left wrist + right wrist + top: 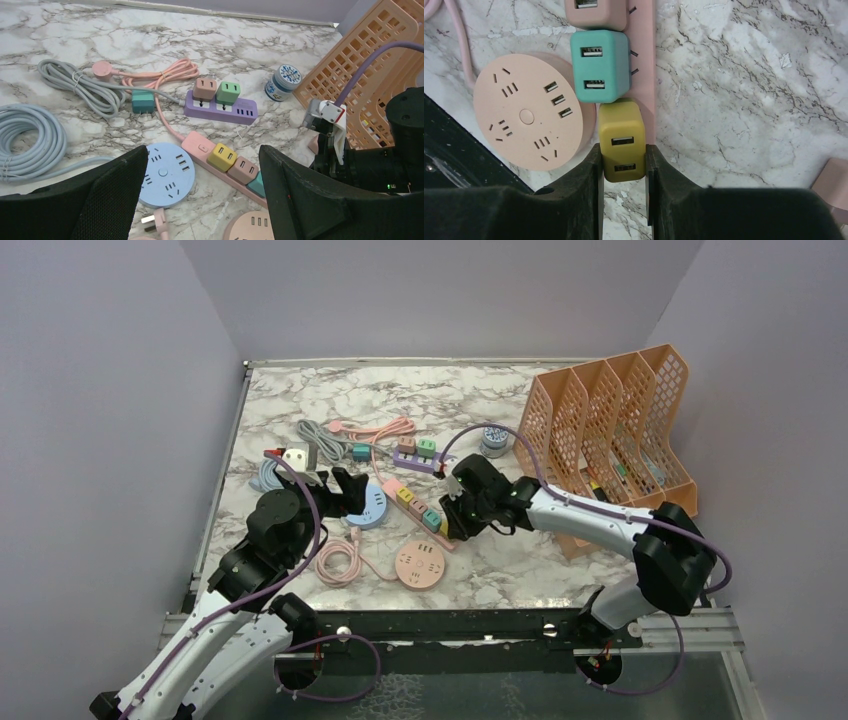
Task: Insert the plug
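1. I counted four socket blocks on the marble table (560,570): a long pink strip (198,145), a purple strip (220,111), a round blue one (166,176) and a round pink one (526,114). Two cable coils and one small jar (282,83) lay further back.
2. The right gripper (623,156) had its fingers pinched tight on the yellow cube (621,129), one on each side. The cube sat at the near end of the pink strip, just against a teal cube (600,65). I could not tell whether it was fully seated.
3. The left gripper (202,160) hung with its fingers spread wide, holding nothing, above the round blue block.
4. Bare marble lay to one side of the yellow cube and the round pink block crowded the other. An orange file rack (610,430) stood along the table's right edge.
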You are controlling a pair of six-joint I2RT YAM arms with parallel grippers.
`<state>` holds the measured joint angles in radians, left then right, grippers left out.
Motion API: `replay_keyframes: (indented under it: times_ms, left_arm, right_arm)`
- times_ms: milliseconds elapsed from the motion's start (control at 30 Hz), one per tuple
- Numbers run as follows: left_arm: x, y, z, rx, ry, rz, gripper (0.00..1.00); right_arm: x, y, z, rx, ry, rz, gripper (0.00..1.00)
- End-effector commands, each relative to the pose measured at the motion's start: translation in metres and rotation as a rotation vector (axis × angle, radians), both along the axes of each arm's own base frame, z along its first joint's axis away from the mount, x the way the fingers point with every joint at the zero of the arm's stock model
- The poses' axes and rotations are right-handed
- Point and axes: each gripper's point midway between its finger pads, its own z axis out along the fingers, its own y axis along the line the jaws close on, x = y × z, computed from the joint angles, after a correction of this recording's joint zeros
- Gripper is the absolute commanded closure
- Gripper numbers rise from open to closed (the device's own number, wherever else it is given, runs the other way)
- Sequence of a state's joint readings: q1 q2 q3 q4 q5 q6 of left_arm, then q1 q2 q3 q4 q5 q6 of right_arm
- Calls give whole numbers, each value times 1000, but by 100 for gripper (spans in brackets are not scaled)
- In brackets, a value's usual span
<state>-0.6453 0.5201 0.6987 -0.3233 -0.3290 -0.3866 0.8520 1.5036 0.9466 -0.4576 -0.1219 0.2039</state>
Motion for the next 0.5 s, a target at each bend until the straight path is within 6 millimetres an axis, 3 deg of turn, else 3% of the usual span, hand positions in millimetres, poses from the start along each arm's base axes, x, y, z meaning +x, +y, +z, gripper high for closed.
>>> replay_keyframes:
  times_ms: [0,267,467]
  left_arm:
    - [0,-1,1,-5,-7,-6,16]
    - [0,0,1,-3,-8,-3,16]
    - [0,1,1,-3,-11,0,16]
  right_arm:
    - [0,-4,-17,-121,-35,-33,99]
    - [0,-6,-36,-258,-78,-122,99]
    - [-8,-4,-58,-258,-45,-145,99]
